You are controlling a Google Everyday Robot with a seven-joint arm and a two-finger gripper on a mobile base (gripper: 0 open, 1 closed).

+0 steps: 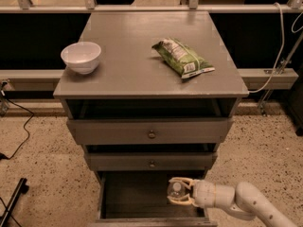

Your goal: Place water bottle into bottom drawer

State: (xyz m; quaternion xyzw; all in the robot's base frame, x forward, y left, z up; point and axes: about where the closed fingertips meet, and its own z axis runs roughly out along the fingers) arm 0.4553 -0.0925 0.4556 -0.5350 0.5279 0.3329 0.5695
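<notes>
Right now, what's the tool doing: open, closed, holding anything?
Tool: closed on the water bottle, low over the right side of the open bottom drawer.

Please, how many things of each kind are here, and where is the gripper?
White bowl: 1
Green snack bag: 1
Water bottle: 1, held in the gripper over the bottom drawer
Drawers: 3
Total: 6
</notes>
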